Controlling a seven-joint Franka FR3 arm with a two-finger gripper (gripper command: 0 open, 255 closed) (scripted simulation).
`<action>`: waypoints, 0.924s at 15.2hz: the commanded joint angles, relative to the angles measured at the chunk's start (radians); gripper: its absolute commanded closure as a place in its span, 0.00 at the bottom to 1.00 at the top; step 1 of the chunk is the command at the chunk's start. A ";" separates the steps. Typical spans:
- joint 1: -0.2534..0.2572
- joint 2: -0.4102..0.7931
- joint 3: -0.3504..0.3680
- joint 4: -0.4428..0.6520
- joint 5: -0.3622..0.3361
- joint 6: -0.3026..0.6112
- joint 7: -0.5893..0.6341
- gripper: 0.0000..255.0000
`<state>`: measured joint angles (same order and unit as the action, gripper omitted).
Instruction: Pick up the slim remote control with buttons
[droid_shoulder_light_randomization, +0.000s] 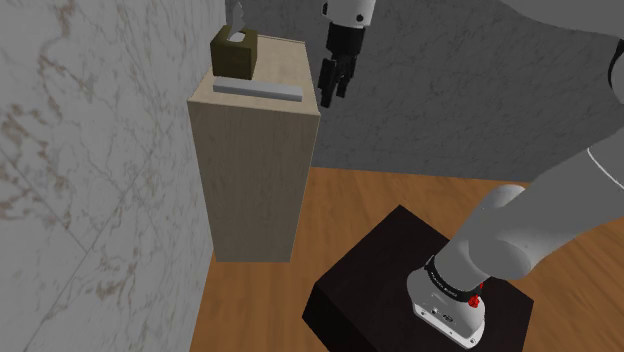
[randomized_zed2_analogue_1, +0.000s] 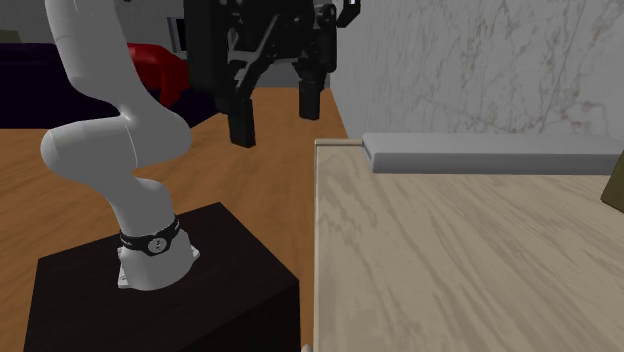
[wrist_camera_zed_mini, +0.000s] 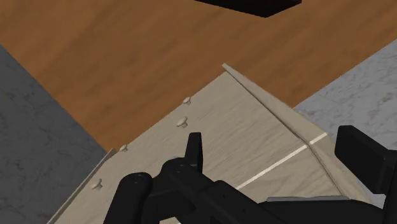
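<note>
My gripper (droid_shoulder_light_randomization: 335, 80) hangs open and empty beside the cabinet (droid_shoulder_light_randomization: 255, 180), so swinging in low could shove the remote (droid_shoulder_light_randomization: 257, 90) off the top's edge.

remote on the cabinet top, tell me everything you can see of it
The remote is drawn as a plain grey, slim, flat bar with squared ends; no buttons can be made out. It lies flat on the pale wood-look cabinet top, next to the olive tissue box and seemingly apart from it. Only the cabinet touches it. The black end effector hangs open past the cabinet's edge, clear of the remote.
</note>
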<state>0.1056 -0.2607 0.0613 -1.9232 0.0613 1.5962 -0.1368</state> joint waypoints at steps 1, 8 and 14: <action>0.012 0.076 0.009 0.087 -0.007 -0.003 -0.034 0.00; 0.057 0.334 0.053 0.417 -0.041 -0.048 -0.132 0.00; 0.109 0.563 0.093 0.756 -0.089 -0.137 -0.197 0.00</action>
<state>0.2046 0.2671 0.1478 -1.2186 -0.0193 1.4717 -0.3271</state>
